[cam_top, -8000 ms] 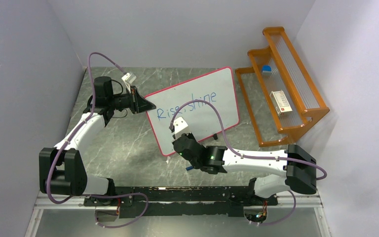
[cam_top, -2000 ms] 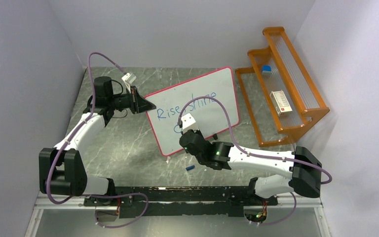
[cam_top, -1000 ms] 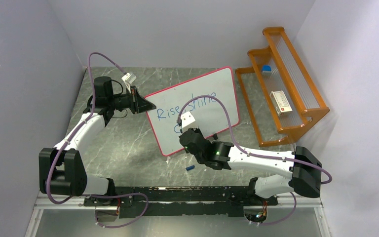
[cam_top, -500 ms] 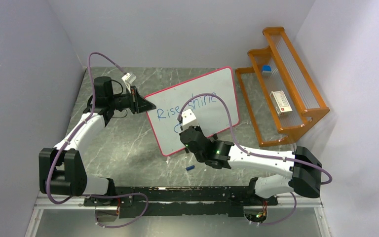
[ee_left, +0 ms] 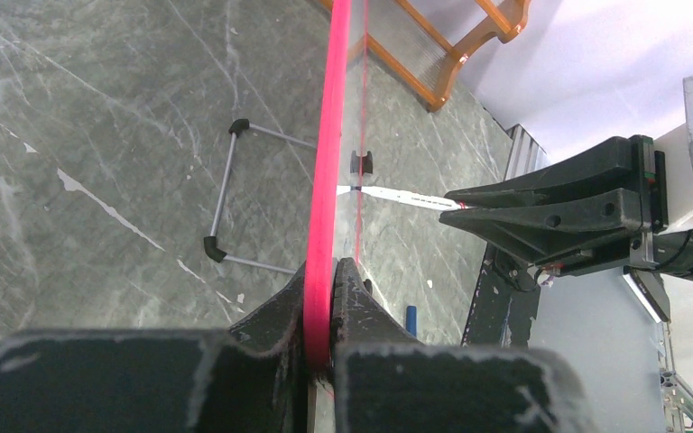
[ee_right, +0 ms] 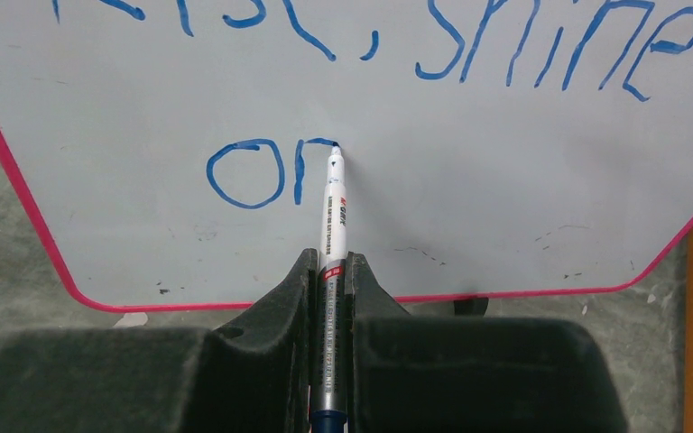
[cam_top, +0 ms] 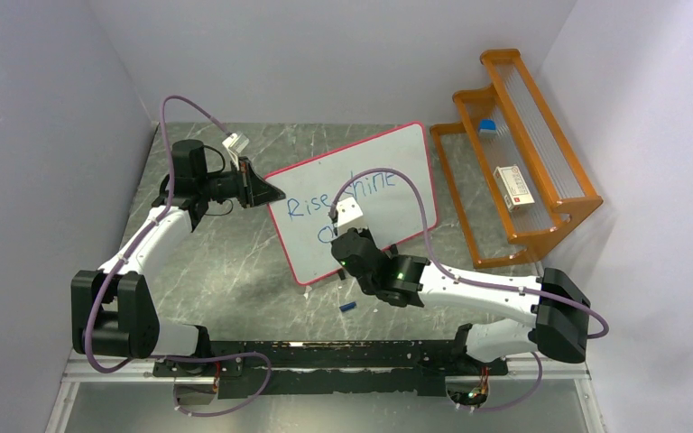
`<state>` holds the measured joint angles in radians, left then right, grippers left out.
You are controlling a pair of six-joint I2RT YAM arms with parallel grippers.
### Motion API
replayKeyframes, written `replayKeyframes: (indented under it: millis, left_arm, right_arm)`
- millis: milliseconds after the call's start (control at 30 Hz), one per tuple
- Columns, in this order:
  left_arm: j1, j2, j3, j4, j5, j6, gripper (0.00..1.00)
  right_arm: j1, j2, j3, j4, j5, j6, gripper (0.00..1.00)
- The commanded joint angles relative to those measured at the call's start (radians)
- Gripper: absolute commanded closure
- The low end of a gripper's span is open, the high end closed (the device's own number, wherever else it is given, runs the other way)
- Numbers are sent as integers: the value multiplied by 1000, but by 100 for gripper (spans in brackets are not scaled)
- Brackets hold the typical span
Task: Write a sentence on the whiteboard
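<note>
The whiteboard [cam_top: 388, 171], white with a pink-red frame, stands tilted on the table. My left gripper [cam_top: 269, 192] is shut on its left edge, and in the left wrist view the red frame [ee_left: 325, 234] sits pinched between the jaws. The sentence [ee_right: 469, 36] in blue reads "Rise, shine" on the top line, with "o" and part of an "n" [ee_right: 271, 171] below. My right gripper [ee_right: 329, 271] is shut on a white marker [ee_right: 333, 212]. Its tip touches the board at the top of the "n".
An orange wire rack [cam_top: 514, 153] stands at the right with a small box [cam_top: 513, 186] and a blue item [cam_top: 487, 126] on it. A blue marker cap [cam_top: 348, 307] lies on the grey marble table near the right arm. The board's wire stand [ee_left: 235, 194] shows behind it.
My right arm has shifted a little right along the lower line and the marker has begun the "n" after the "o". The left arm has held still on the frame.
</note>
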<state>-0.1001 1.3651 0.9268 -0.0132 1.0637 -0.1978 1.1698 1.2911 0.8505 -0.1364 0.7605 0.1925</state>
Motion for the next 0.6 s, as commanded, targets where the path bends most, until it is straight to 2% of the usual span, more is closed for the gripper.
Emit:
replayKeyframes:
  millis: [0,567]
  left_arm:
    - [-21,18,-24,-87,-124,104,95]
    - [-20,15,-22,-89,-128,107,95]
  right_arm:
    - [-12,-23,-12,-20,33,40,100]
    - [-13,-37,-42,-79,-10,91,100]
